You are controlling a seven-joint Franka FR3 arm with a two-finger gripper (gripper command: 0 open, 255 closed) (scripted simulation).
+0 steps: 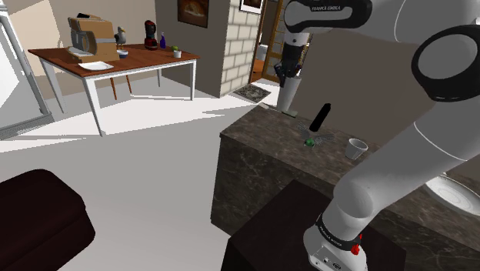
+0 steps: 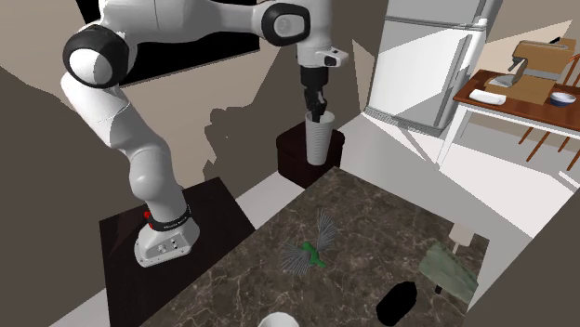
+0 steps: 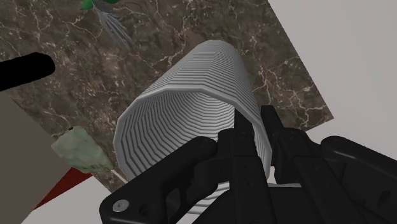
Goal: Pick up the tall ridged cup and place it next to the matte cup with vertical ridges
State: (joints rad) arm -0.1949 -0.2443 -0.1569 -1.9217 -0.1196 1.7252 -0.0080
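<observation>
Right up close, the black gripper (image 3: 254, 130) is seen clamped on the rim of the tall ridged cup (image 3: 191, 121), one finger inside the wall and one outside. The cup, drawn pale grey, is held upright near a corner of the dark marble counter (image 1: 269, 131), so the edge drops away to the floor on two sides just beside it. Whether its base touches the stone can't be told. The white arm (image 1: 385, 181) is raised from its stand and bent over, wrist pointed straight down. Further along, open stone is left around one small green thing (image 1: 309, 142), one black oblong (image 1: 319, 117) and one pale green slab (image 2: 451, 269). Two cups are counted in all: the second, a small white cup (image 1: 355, 148), is stood well apart from the first. One white plate (image 1: 454, 192) is spotted beyond it.
</observation>
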